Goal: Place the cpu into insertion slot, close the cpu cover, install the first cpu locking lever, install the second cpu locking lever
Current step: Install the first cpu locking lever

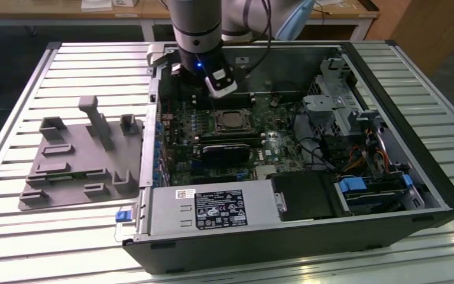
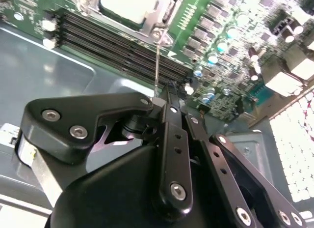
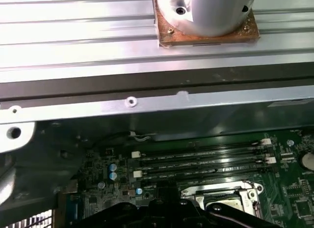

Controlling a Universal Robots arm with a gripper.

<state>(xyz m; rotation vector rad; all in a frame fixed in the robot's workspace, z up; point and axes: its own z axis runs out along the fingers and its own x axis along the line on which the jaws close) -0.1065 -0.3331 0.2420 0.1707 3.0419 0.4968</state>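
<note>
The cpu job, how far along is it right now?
Done: the cpu lies seated with the cpu cover down around it. In hand: the gripper is at the tip of a thin locking lever, which stands raised. Left: that lever is not latched down; the other lever's state I cannot tell.

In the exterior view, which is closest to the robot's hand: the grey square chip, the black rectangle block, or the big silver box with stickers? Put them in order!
From the hand:
1. Small grey square metal chip, on the green board.
2. Black rectangular module, just past the chip.
3. Big silvery box with stickers, lowest in the picture.
</note>
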